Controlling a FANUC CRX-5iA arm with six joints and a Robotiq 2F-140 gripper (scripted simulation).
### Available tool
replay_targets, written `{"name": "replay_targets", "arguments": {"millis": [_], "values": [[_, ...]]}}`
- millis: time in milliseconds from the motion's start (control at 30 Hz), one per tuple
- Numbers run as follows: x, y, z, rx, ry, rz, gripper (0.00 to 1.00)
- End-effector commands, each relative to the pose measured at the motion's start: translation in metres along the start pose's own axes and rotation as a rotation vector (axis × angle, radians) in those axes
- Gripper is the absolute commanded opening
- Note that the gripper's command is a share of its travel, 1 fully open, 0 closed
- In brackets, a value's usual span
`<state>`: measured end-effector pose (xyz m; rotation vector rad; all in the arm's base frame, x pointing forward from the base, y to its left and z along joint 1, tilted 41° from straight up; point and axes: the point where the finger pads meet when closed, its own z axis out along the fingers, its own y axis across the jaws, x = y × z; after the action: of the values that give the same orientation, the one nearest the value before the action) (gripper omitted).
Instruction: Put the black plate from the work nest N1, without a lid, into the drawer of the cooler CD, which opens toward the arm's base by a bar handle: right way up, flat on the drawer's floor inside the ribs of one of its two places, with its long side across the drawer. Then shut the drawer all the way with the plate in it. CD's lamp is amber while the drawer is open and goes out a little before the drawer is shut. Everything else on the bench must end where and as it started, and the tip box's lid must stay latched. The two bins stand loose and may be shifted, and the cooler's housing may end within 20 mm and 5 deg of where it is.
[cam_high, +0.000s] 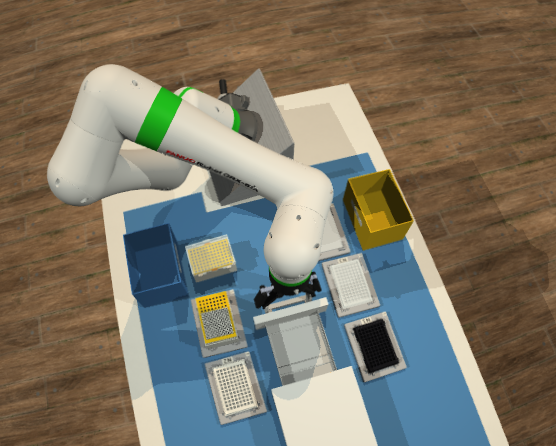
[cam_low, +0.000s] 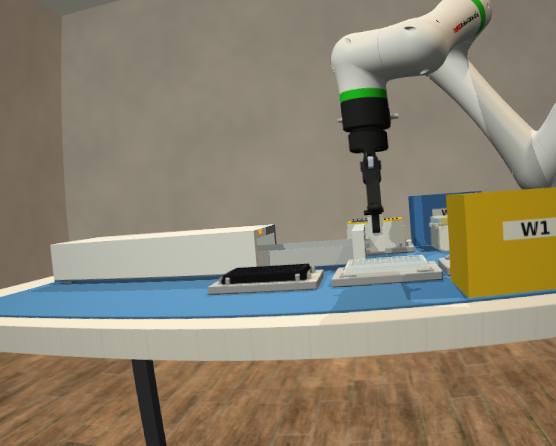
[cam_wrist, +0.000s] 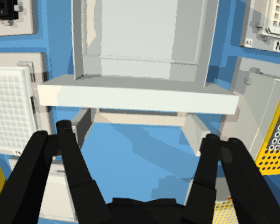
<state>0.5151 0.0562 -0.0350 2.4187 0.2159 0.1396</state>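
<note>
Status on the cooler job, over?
Claw shut on handle. Drawer pulled out, lamp amber. Black plate in its nest, not yet picked. Nothing seen inside the drawer.
</note>
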Motion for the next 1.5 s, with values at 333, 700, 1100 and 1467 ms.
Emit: {"name": "replay_targets", "arguments": {"millis": [333,700,1100,1467], "values": [[0.0,0.0,0.0,0.0,0.0,0.0,0.87],[0.0,0.0,0.0,0.0,0.0,0.0,0.87],[0.0,0.0,-0.012,0.0,0.0,0.0,0.87],[0.0,0.0,-0.024,0.0,0.0,0.0,0.87]]}}
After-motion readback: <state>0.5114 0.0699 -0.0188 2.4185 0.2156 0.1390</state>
